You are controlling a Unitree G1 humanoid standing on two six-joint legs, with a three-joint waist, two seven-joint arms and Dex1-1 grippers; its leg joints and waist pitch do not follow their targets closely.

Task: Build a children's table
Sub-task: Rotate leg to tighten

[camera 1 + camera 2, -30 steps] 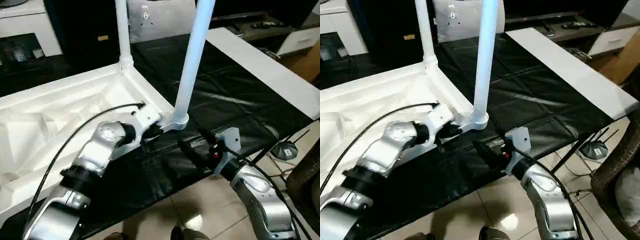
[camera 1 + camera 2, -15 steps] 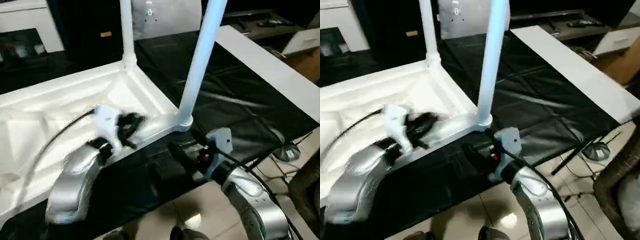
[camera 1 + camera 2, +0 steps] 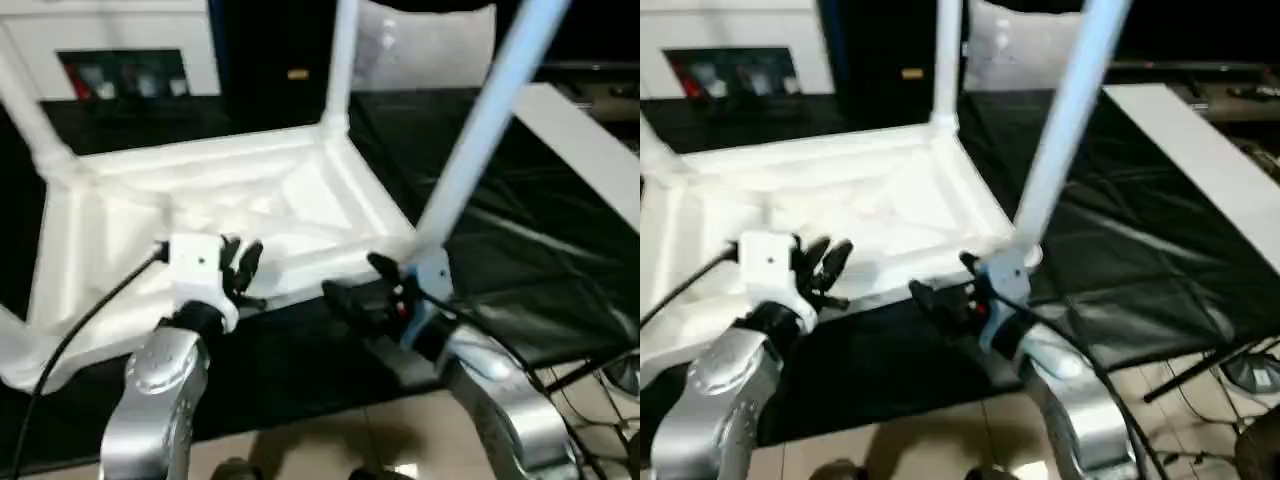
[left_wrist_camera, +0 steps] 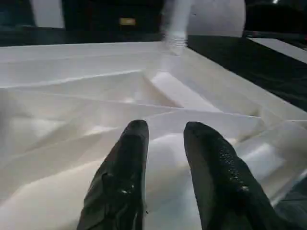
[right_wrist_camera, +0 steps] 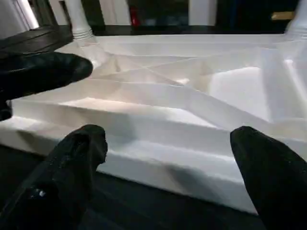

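Note:
The children's table [image 3: 250,200] lies upside down on the black cover, ribbed underside up. Three white legs stand in its corner sockets: the near right one [image 3: 478,140], the far right one [image 3: 340,60] and one at the left [image 3: 25,115]. My left gripper [image 3: 243,258] hovers at the table's near rim, left of the near right leg. Its fingers [image 4: 129,158] are a little apart, so it is open with nothing between them. My right gripper [image 3: 358,282] is wide open just in front of the same rim, below the near right corner, fingers [image 5: 76,153] apart and empty.
A flat white board [image 3: 590,150] lies along the right side of the black cover [image 3: 540,260]. A white cabinet [image 3: 110,40] and a pale panel [image 3: 430,50] stand at the back. Tiled floor [image 3: 330,450] shows below the front edge.
The view has swung left. My left gripper has left the near right corner socket, moved left along the rim and opened a little. My right gripper has come closer to the rim.

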